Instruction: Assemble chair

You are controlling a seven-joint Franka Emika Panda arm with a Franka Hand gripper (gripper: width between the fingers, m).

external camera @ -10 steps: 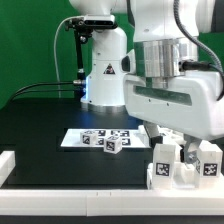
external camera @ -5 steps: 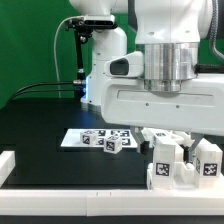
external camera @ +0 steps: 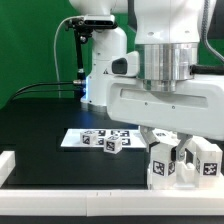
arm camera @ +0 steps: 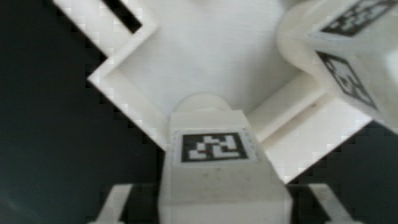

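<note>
The chair's white tagged blocks [external camera: 167,163] stand at the exterior view's right, near the front rail, with another tagged block [external camera: 207,160] beside them. My gripper [external camera: 170,140] hangs straight over them. In the wrist view a white bar with a square tag [arm camera: 217,150] lies between my fingers [arm camera: 121,203]. My gripper [arm camera: 217,212] is closed on the bar, holding it. A second tagged block [arm camera: 349,52] sits close by on a white seat panel [arm camera: 187,55]. Small tagged chair pieces [external camera: 109,141] lie on the marker board.
The marker board [external camera: 76,138] lies on the black table. A low white border rail [external camera: 70,176] runs along the front, with a white corner block [external camera: 5,163] at the exterior view's left. The robot base [external camera: 104,70] stands behind.
The arm has turned low over the chair blocks at the exterior view's right. The jaws have drawn in onto the tagged bar.
</note>
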